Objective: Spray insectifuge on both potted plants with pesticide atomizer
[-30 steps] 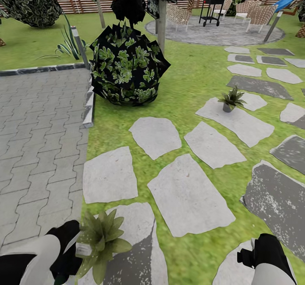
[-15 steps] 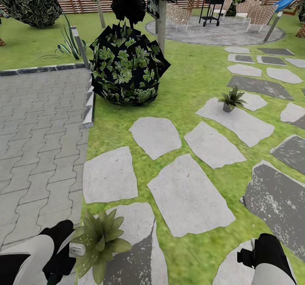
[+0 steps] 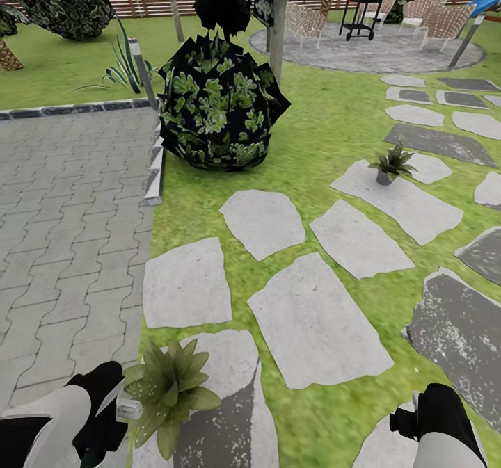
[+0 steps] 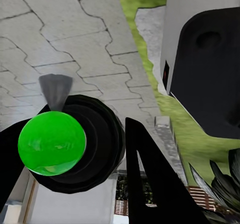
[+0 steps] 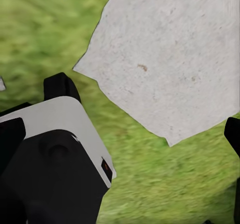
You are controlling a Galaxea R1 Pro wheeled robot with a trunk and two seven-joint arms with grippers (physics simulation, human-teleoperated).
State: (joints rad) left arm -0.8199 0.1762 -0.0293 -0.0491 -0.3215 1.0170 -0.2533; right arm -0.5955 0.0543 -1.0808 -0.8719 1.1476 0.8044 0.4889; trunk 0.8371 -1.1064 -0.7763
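while the left end effector grips the spray bottle, whose pale head touches the leaves of the near potted plant on a stepping stone, the second potted plant stands well apart on a stone across the lawn. the right end effector is spread.
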